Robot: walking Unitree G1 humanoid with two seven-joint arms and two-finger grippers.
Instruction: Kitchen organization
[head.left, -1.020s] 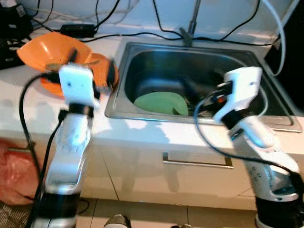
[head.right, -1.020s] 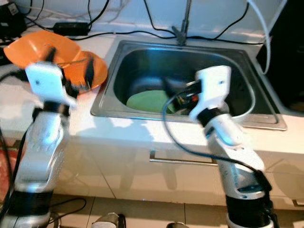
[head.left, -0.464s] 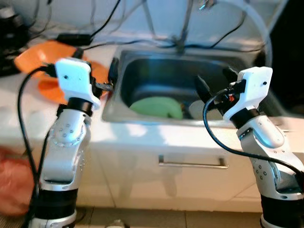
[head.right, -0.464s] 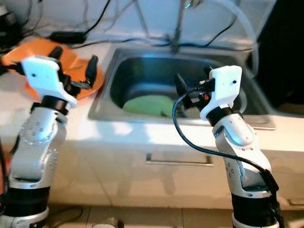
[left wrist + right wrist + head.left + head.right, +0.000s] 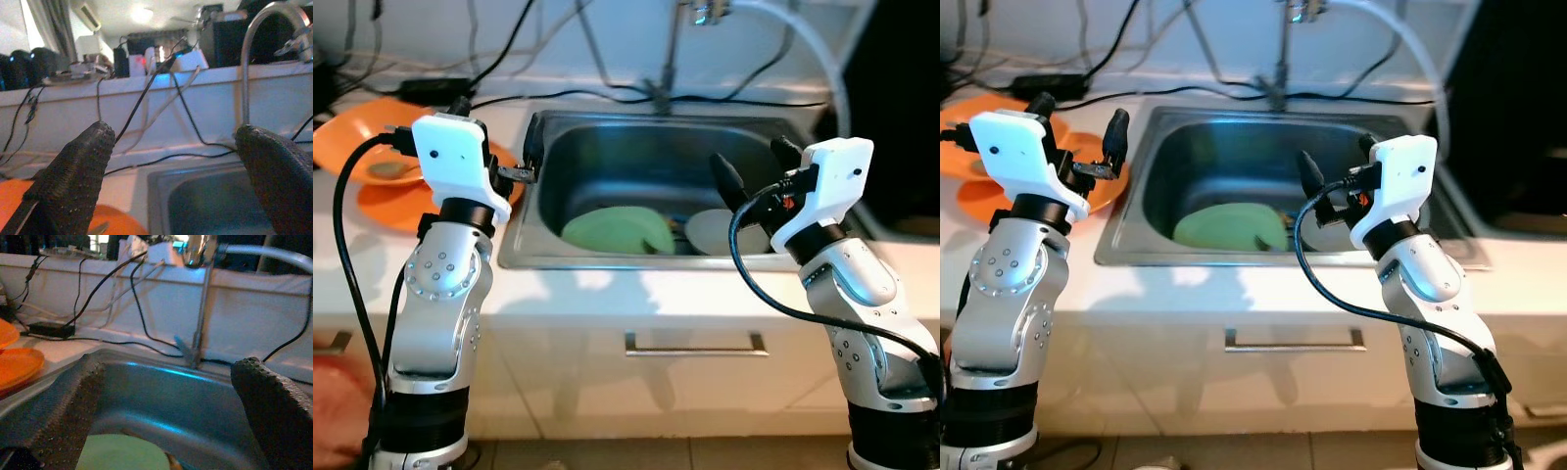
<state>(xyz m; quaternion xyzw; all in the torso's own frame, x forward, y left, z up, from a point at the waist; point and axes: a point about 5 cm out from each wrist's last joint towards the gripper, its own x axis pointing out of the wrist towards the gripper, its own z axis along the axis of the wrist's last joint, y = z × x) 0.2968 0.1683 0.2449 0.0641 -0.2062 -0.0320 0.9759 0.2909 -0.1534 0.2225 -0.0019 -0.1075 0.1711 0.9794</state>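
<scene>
The left claw (image 5: 499, 137) hangs raised above the white surface (image 5: 607, 294), its two black fingers spread wide and holding nothing. It sits over the left rim of the rectangular stainless steel sink (image 5: 651, 132). Just to its left lie the orange plastic plates (image 5: 362, 181), stacked on the surface, with a small spoon-like piece resting in the upper one. In the left wrist view the orange plate edge (image 5: 105, 223) shows below and between the fingers (image 5: 73, 181), and the curved metal tap (image 5: 249, 58) rises beyond them.

The right claw (image 5: 751, 166) is held up over the right half of the sink, its fingers also wide apart and empty. Below and to its left, on the sink floor, lies a round light green plate (image 5: 607, 230); directly beneath the claw sits a round white plate (image 5: 710, 230), just off the green one's right edge. The right wrist view looks between the fingers (image 5: 63, 406) at the green plate (image 5: 124, 458) and the sink's back wall.

Black cables (image 5: 538, 93) trail along the surface behind the sink.
</scene>
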